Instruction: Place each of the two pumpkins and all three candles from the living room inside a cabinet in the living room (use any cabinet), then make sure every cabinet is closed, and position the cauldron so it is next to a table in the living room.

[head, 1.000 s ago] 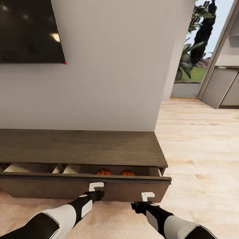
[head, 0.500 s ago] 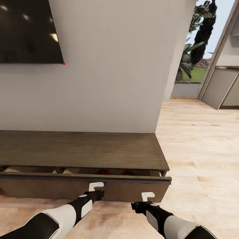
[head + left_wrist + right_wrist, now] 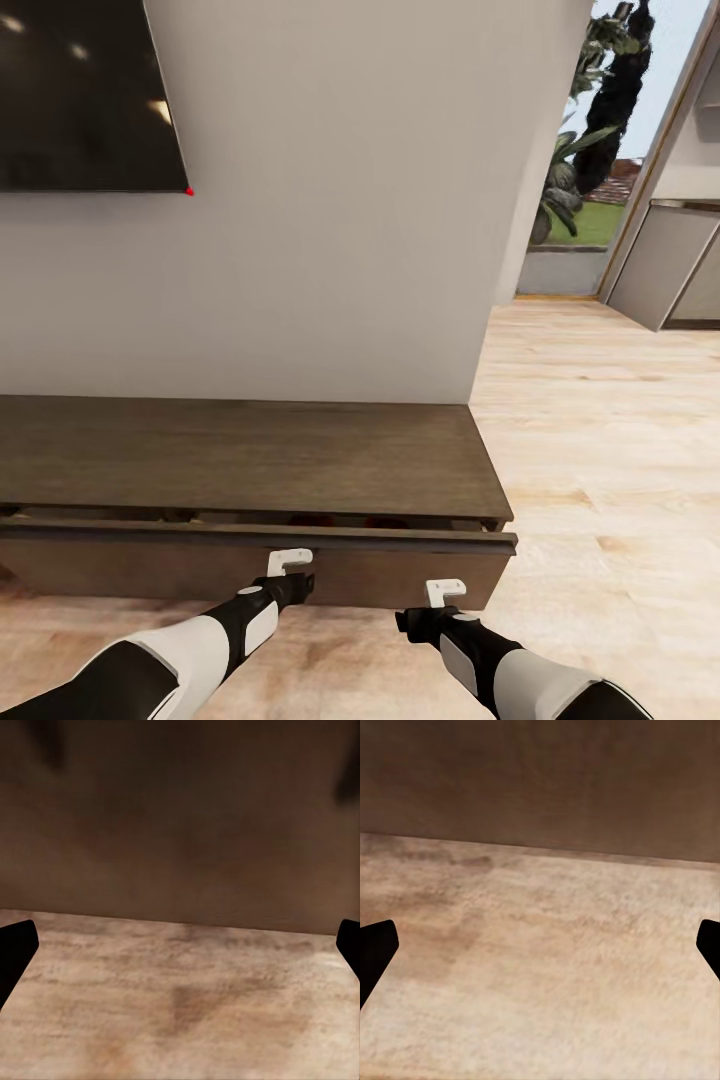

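Since a second ago the drawer gap has narrowed; both fingertip pairs sit wide apart, holding nothing; left gripper (image 3: 293, 567) touches the cabinet (image 3: 250, 455) drawer front, right gripper (image 3: 443, 592) just before it; two pumpkins (image 3: 312, 520) barely peek through the remaining slit.
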{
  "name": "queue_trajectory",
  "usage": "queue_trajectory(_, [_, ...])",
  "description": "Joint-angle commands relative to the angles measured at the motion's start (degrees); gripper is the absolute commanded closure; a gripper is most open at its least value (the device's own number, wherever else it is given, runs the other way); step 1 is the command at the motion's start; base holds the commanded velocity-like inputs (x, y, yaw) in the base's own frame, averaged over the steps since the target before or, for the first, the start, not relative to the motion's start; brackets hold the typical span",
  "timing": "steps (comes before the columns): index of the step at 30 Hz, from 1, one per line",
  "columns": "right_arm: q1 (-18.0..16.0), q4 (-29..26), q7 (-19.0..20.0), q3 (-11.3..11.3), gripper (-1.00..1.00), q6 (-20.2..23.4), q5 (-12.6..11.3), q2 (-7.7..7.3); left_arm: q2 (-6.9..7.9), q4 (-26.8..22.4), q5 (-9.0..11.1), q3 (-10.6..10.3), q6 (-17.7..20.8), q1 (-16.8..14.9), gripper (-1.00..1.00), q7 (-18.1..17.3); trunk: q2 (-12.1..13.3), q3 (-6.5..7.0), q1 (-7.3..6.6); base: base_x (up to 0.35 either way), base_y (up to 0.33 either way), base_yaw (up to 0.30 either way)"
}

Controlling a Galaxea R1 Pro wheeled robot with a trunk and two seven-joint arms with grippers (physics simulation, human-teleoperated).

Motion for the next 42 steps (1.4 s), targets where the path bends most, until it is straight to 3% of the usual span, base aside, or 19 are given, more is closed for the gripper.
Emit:
queue_trajectory(1, [-0.03,-0.01,0.11,0.46,-1.00,0.12,-0.58,-0.01,-0.06,0.18,0.40,-0.33,-0.33,-0.09,-1.00,0.05,-0.02,-0.04,-0.01,0.000,0.000,0.000])
queue_trajectory(42, [-0.03,-0.01,0.11,0.47,-1.00,0.12,-0.58,0.07,-0.08,0.18,0.40,-0.33,-0.33,-0.07,-1.00,0.13,-0.02,-0.04,-0.01,0.047,0.000,0.000])
